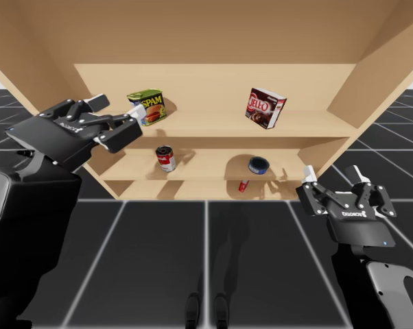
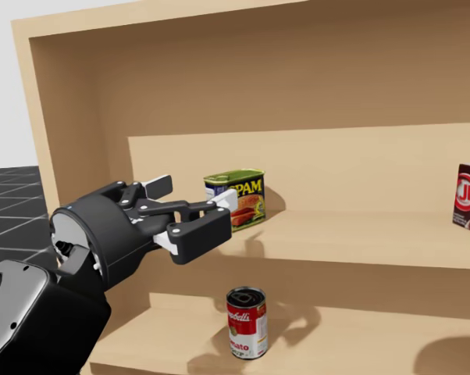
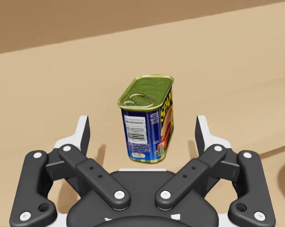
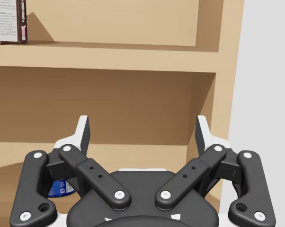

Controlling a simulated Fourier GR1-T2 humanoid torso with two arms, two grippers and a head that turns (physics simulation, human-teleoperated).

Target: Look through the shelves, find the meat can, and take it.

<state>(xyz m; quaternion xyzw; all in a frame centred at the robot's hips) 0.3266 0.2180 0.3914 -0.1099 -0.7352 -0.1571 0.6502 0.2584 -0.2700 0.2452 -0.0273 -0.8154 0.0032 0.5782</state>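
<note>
The meat can (image 1: 148, 106) is a blue and yellow rectangular tin with a gold-green lid, standing upright at the left of the upper shelf (image 1: 213, 127). My left gripper (image 1: 117, 118) is open at that shelf's height, just left of the can. In the head view its fingertips (image 2: 223, 201) reach the meat can (image 2: 236, 199). From the left wrist, the meat can (image 3: 147, 118) stands straight ahead of my left gripper (image 3: 142, 130), in line with the gap, with neither finger touching it. My right gripper (image 1: 333, 177) is open and empty, low at the right before the shelf's side wall.
A dark red box (image 1: 265, 107) stands at the upper shelf's right. The shelf below holds a red and white round can (image 1: 166, 158) and a blue round tin (image 1: 259, 164), and the lowest shelf a small red item (image 1: 243, 185). The right side wall (image 4: 227, 94) is close ahead of my right gripper (image 4: 142, 130).
</note>
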